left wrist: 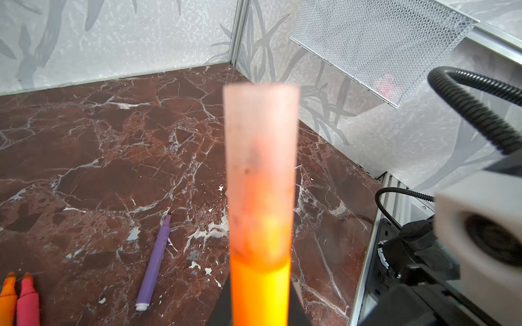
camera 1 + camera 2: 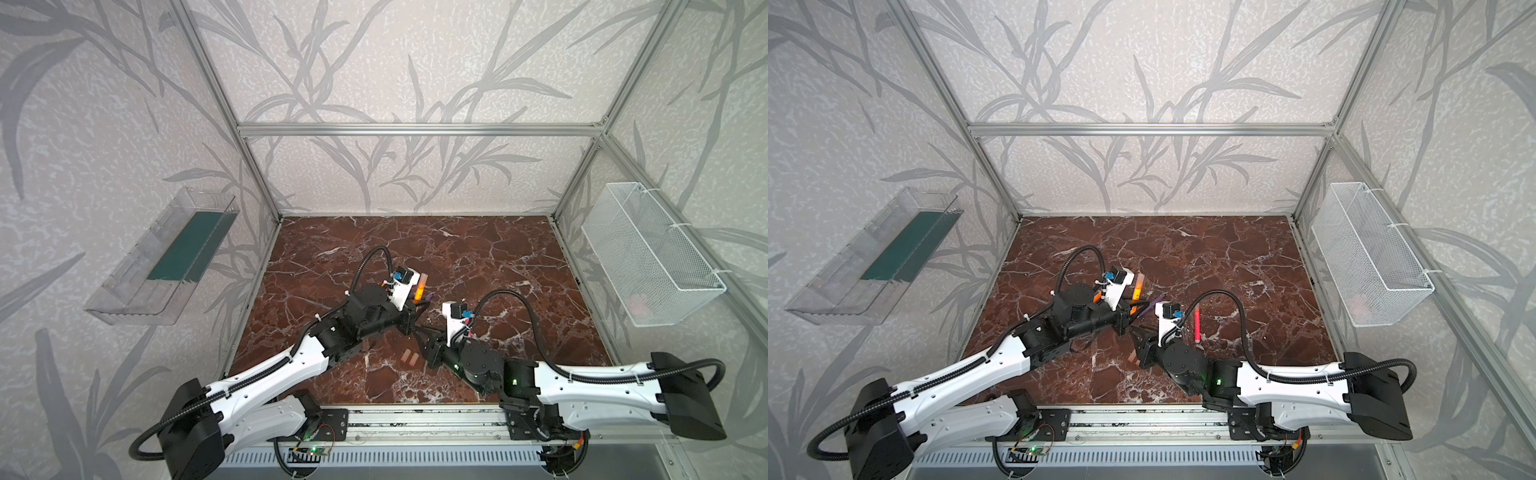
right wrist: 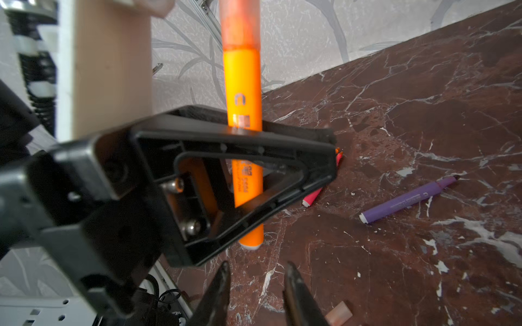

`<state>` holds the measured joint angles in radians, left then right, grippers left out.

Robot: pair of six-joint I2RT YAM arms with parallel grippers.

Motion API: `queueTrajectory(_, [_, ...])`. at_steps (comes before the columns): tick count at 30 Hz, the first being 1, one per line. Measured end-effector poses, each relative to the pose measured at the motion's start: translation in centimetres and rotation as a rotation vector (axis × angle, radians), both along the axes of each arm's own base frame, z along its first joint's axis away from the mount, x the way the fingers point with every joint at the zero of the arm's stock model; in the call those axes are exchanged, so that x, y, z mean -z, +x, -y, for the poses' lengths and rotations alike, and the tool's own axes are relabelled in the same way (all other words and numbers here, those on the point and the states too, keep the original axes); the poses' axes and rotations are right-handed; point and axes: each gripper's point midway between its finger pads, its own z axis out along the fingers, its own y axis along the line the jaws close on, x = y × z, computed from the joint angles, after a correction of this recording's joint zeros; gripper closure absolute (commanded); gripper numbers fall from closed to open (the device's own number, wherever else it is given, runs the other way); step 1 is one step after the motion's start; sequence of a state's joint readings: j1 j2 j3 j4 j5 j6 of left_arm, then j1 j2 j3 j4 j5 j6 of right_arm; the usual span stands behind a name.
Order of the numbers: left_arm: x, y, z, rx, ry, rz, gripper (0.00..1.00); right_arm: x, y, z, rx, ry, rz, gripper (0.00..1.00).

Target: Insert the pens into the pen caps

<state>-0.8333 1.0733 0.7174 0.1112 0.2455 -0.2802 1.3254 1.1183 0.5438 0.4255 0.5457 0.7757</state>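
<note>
Surface: red-brown marble-look tabletop [image 2: 478, 257] with white veins. It is boxed in by aluminium frame posts and grey leaf-print wallpaper. A clear plastic wall tray [image 2: 137, 286] with a green liner sits on one side wall and a white wire mesh basket [image 2: 648, 257] on the opposite wall.

Left gripper [image 3: 254, 146] is clamped on the barrel of an orange marker pen [image 3: 243, 84], held roughly upright off the tabletop. A translucent pinkish cap [image 1: 261, 158] is seated on its tip.

Right gripper [image 3: 257, 285] has its fingers apart with nothing between them, near that pen's white butt end.

A purple marker pen [image 1: 154, 262] lies flat and uncapped near the held pen. Two loose caps [image 2: 406, 356] lie side by side, also near it, on the arm-base side.

Hard to read:
- A loose orange pen [image 1: 7, 296] and a red-pink pen [image 1: 28, 299] lie side by side beneath the held pen. They are cut off in the left wrist view and mostly behind the left gripper's finger in the right wrist view.
- Another red-pink pen [image 2: 1197, 325] shows in a top view, on the basket side of the held pen.
- Something pinkish is in the basket, too blurred through the mesh to identify.
</note>
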Motion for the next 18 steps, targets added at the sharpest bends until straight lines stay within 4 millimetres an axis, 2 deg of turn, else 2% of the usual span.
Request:
queueTrajectory(5, [-0.2, -0.1, 0.4, -0.003, 0.000, 0.017, 1.00, -1.2, 0.2, 1.6, 0.016, -0.003, 0.020, 0.58])
queueTrajectory(11, [-0.2, 0.2, 0.9, 0.001, 0.016, 0.026, 1.00, -7.5, -0.3, 6.0, 0.058, 0.157, 0.106, 0.51])
queueTrajectory(13, [-0.1, 0.1, 1.3, 0.015, 0.024, 0.026, 1.00, -8.5, -0.1, 6.9, 0.075, 0.180, 0.126, 0.46])
queueTrajectory(18, [0.0, -1.1, 2.9, 0.080, 0.048, 0.038, 1.00, -7.7, 1.6, 6.6, 0.109, 0.118, 0.129, 0.41])
